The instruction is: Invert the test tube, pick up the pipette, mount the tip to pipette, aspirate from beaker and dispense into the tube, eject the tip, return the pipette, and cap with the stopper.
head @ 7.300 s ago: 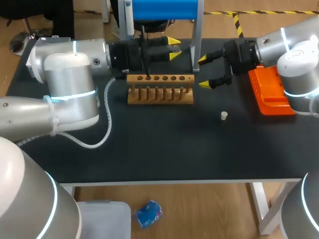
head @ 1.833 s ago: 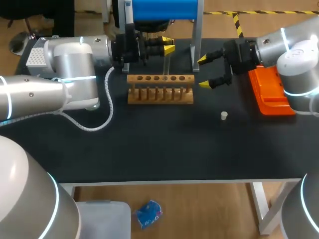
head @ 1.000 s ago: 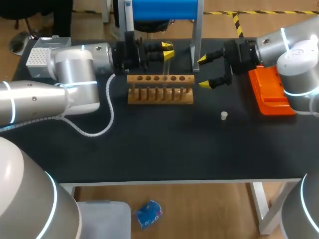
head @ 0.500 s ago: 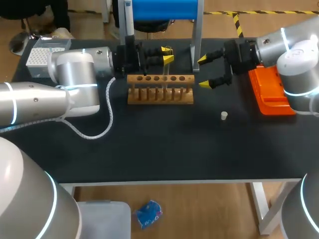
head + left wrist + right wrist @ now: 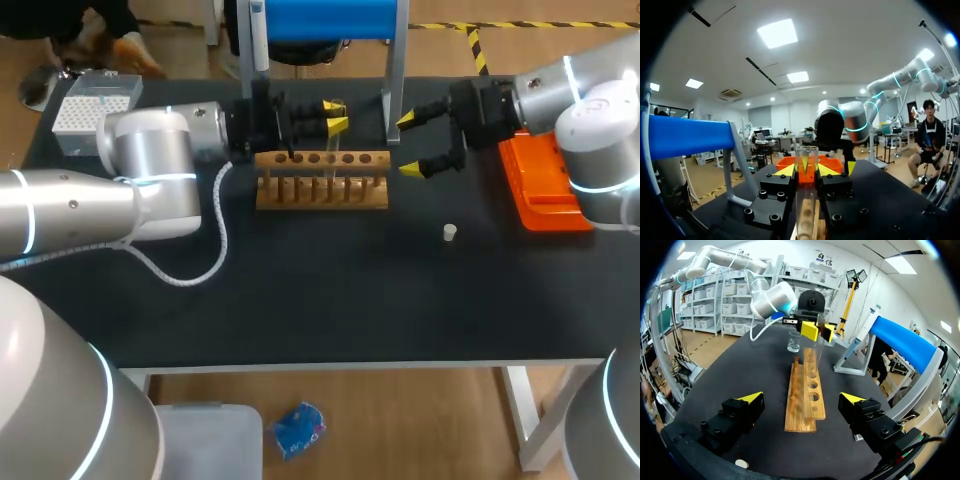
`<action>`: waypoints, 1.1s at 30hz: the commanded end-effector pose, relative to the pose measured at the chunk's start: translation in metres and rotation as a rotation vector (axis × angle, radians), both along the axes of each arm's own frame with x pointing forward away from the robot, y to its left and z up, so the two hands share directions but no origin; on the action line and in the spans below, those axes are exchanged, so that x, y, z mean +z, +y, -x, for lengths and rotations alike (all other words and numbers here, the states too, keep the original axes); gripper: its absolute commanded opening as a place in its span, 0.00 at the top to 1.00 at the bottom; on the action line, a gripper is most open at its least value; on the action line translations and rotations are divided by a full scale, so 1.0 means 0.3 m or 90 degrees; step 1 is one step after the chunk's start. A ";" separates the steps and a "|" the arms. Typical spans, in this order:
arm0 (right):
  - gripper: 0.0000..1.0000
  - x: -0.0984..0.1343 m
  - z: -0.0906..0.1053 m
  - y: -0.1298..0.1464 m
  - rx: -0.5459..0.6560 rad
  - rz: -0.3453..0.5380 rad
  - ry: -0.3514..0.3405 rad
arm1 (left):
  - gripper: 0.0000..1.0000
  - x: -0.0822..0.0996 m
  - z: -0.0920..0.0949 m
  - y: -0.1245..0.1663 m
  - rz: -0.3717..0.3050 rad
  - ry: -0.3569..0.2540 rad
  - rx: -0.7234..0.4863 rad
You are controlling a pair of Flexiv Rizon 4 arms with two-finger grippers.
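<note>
In the last 2 seconds the left gripper (image 5: pixel 334 113) has rolled its wrist over the light wooden rack (image 5: pixel 320 190) at the far middle. Its fingers clamp the clear glass test tube (image 5: pixel 806 157), now mouth-up. Inversion looks finished, and reseating is under way. The right gripper (image 5: pixel 407 145) hangs right of the rack, jaws apart.

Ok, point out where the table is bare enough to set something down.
The widest free patch is table between the rack and the near edge, bordered by the cable and the stopper. Crowded at the rack: the left gripper holds the test tube in it, the right gripper beside it.
</note>
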State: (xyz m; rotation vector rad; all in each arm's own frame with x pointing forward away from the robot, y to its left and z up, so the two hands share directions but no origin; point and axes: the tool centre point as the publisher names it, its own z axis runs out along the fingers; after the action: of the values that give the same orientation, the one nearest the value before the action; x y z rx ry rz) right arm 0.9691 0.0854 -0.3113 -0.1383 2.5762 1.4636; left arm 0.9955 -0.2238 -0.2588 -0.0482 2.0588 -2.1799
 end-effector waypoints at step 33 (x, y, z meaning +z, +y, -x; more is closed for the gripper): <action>0.00 -0.001 0.001 -0.001 0.000 0.001 0.000 | 0.00 0.131 0.009 0.105 -0.183 0.041 0.027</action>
State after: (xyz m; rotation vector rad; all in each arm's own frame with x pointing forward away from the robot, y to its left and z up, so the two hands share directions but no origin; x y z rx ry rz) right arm 0.9691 0.0854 -0.3113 -0.1384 2.5763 1.4634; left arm 1.0044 -0.2058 -0.2486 -0.1113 2.2320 -2.0074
